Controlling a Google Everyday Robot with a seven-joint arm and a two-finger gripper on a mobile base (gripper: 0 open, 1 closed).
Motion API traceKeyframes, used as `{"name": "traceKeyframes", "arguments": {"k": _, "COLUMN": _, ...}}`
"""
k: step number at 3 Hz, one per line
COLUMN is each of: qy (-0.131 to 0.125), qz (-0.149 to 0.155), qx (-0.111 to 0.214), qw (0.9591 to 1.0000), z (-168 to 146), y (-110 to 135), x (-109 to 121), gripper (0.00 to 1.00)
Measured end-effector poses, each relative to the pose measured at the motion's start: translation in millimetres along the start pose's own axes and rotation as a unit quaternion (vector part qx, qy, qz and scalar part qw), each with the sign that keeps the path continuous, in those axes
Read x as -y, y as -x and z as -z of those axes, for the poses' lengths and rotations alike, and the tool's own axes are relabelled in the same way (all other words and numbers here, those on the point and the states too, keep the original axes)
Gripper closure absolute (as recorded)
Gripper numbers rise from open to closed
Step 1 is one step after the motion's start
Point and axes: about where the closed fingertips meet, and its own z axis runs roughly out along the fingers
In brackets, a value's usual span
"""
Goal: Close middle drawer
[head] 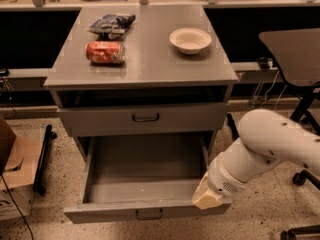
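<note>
We see the arm (280, 141) as smooth, glossy white shells: a broad rounded link farthest from the jaws, then a narrower white cylinder just behind them, bearing a small grey dotted patch (230, 187). The gripper (206, 199), a pale cream, blocky piece, ends the arm, at the right front corner of the middle drawer (100, 213).

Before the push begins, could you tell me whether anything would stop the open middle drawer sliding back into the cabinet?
Nothing visible does: the wide grey metal middle drawer holds nothing that shows, and the cream-tipped gripper is at its front corner, right of view.
</note>
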Motion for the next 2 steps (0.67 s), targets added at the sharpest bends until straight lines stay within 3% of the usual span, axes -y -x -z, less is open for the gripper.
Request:
{"name": "traceKeyframes", "arguments": {"k": 1, "qy": 0.049, "qz": -0.025, "qx": 0.028, "qw": 0.9981, "z": -63, "y": -16, "x": -7, "gripper": 1.00}}
{"name": "traceKeyframes", "arguments": {"k": 2, "qy": 0.113, "qz": -0.066, "qx": 0.048, "qw": 0.9903, "z": -125, "y": -33, "x": -16, "gripper": 1.00}}
